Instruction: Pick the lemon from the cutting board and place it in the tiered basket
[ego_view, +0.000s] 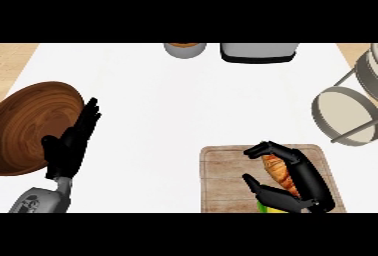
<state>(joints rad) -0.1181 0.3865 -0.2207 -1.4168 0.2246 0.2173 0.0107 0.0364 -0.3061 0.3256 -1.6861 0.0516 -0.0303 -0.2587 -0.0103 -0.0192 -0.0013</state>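
- The white counter (184, 110) is lying wide and bare across the middle.
- The cutting board (221, 180) is sitting at the lower right, and a sliver of yellow-green lemon (267, 210) is peeking out at its bottom edge.
- The right hand (299, 182) is curling over an orange-brown pastry (279, 170) on the board, just above the lemon.
- The left hand (70, 142) is resting with straight fingers beside the wooden bowl (33, 125).
- The tiered basket (347, 107) is waiting at the right edge, close to the board.
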